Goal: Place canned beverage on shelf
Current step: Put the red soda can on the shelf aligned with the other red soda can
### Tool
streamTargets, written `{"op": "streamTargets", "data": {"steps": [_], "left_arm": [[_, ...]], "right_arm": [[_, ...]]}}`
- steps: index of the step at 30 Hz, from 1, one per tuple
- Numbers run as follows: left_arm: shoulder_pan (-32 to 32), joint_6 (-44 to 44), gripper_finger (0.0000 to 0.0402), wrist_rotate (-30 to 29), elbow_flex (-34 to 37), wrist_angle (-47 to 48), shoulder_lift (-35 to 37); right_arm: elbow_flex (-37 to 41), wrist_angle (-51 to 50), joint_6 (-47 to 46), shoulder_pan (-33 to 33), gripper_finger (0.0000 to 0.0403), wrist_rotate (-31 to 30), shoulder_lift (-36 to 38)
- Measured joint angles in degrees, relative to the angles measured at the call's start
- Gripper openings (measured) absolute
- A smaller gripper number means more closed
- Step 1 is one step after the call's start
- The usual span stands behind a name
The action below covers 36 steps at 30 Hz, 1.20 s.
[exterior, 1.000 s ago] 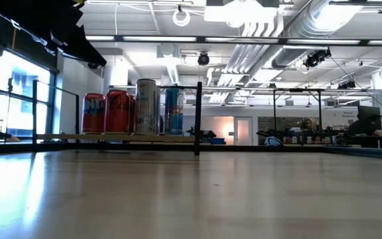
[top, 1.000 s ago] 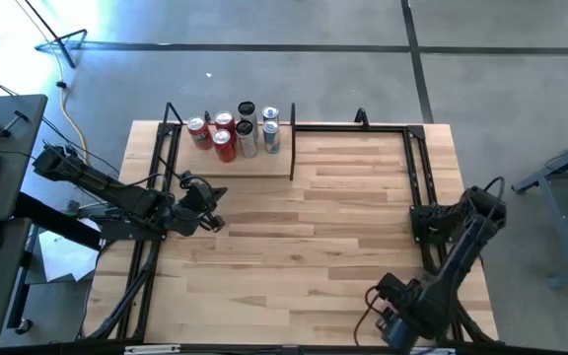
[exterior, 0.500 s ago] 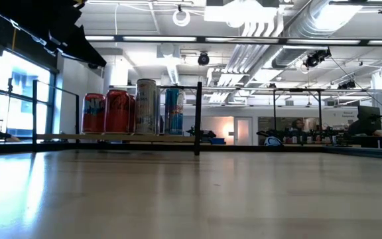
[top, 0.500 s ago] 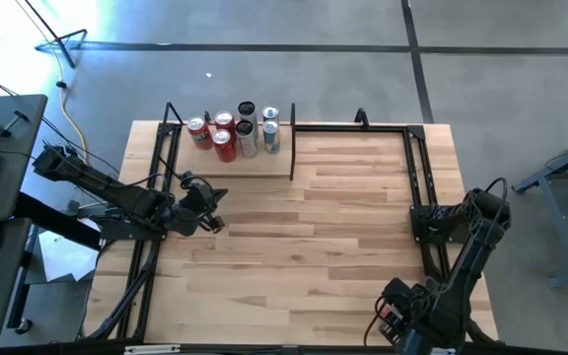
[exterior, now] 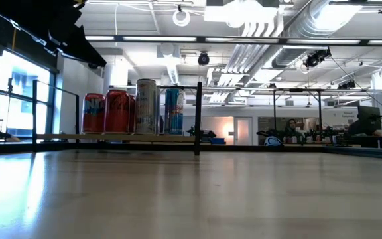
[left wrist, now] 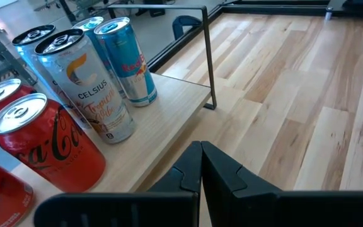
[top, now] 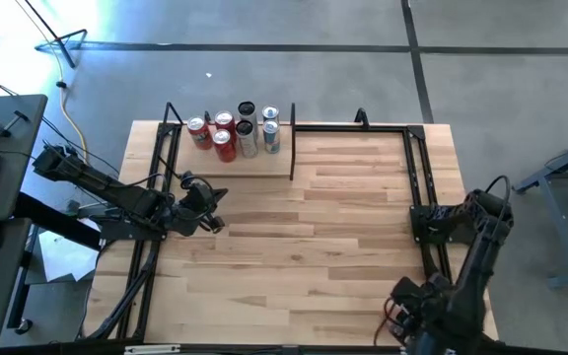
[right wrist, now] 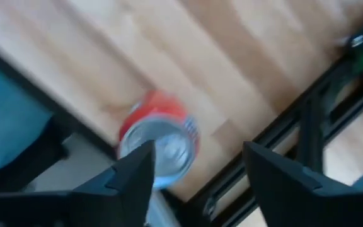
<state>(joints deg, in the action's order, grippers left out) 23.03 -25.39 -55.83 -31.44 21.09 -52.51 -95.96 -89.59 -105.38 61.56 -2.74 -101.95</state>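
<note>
High view: the shelf point(top: 249, 158) is seen at the table's point(top: 343, 227) far edge, with seven cans point(top: 235, 132) clustered upright on it. The left gripper point(top: 215, 209) is held closed just in front of the shelf; the right gripper point(top: 407, 325) is placed well apart from it, at the near right corner.

Low view: the cans point(exterior: 132, 107) are shown standing, long axes vertical.

Right wrist view: a red can point(right wrist: 158, 139) with a silver top is seen upright between parted fingers point(right wrist: 131, 176), blurred, not gripped.
</note>
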Motion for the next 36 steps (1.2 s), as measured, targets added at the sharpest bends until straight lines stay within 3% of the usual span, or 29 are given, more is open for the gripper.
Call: {"op": "streamTargets", "data": {"steps": [5, 9, 11, 16, 23, 36], "left_arm": [[0.00, 0.00, 0.0000, -0.02, 0.00, 0.00, 0.02], [0.00, 0.00, 0.0000, -0.02, 0.00, -0.01, -0.01], [0.00, -0.02, 0.0000, 0.00, 0.00, -0.01, 0.00], [0.00, -0.02, 0.0000, 0.09, 0.00, -0.64, 0.02], [0.00, 0.00, 0.0000, 0.11, 0.00, -1.37, 0.00], [0.00, -0.04, 0.0000, 0.17, 0.00, -1.39, 0.02]], "right_arm": [[-1.13, 4.53, -5.14, 6.47, 0.0130, -2.84, 0.00], [2.29, 8.55, -12.26, 11.28, 0.0038, -3.73, 0.03], [4.61, 11.73, -13.48, 12.49, 0.0011, -3.82, 0.04], [10.26, 18.97, -12.18, 12.41, 0.0023, -4.22, 0.02], [16.17, 25.37, -5.90, 9.42, 0.0004, -4.00, 0.04], [24.10, 28.95, 17.90, -2.09, 0.0000, -9.36, 0.13]]}}
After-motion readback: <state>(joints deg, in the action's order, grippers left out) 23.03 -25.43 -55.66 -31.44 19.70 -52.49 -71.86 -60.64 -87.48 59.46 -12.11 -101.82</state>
